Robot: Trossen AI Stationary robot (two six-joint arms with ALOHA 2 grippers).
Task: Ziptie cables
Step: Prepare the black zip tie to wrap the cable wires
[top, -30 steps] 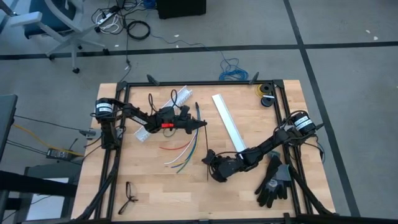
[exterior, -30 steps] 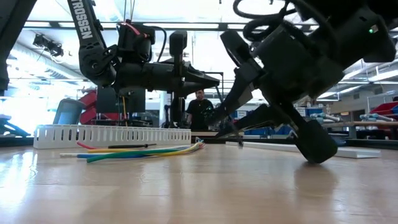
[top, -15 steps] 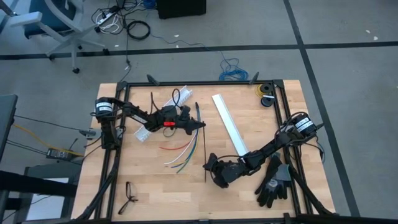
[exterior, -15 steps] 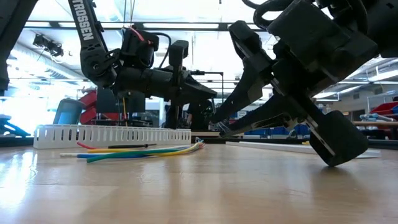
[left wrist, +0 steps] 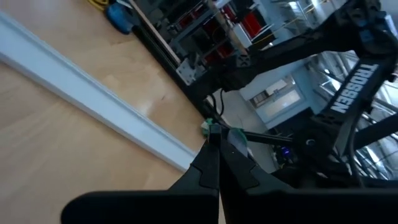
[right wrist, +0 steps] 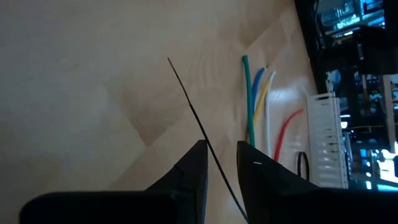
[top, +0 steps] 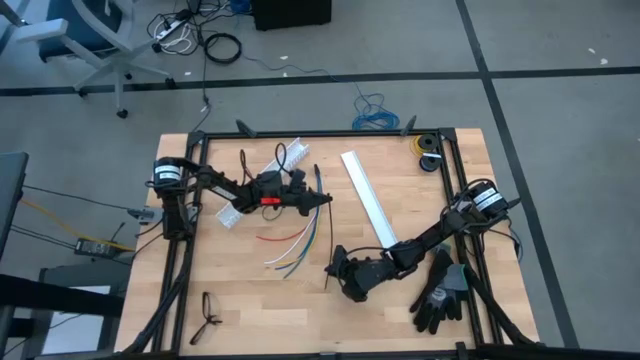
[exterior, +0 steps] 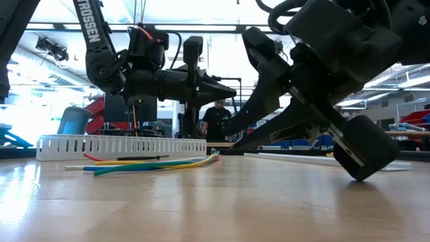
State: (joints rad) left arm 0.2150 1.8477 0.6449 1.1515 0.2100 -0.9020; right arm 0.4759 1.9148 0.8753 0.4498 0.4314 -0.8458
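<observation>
The cables (top: 290,248) lie slack on the wood, their coloured ends spread toward the near edge and their dark sheath toward my left gripper; they also show in the low view (exterior: 154,163) and the right wrist view (right wrist: 255,93). My left gripper (top: 328,200) is shut and hovers above the sheath end (exterior: 232,84) (left wrist: 214,138), with a thin black strip between its fingers. The strip (top: 317,180) hangs from its fingertips. My right gripper (top: 336,268) is low over the table right of the cables (exterior: 230,136), part open around the same black strip (right wrist: 186,93). My right gripper (right wrist: 221,146) has the thin black strip running between its two fingers, loose some way back from its free end (right wrist: 211,152). The fingers come slanting down from the table's right and point across the strip. The free end (right wrist: 169,59) points out ahead, low over the wood.
A long flat white strip lies right of centre, and a white slotted channel sits under the left arm. Black gloves (top: 440,290) lie near the right near corner, tape rolls (top: 428,150) at the far right, and a small dark object (top: 208,315) at the near left.
My right gripper has shifted slightly over the table with the black strip loose between its part-open fingers. The strip has turned from nearly straight toward the near edge to a slant, its near end swinging toward the table's left. My left gripper dipped a little and came back up.
</observation>
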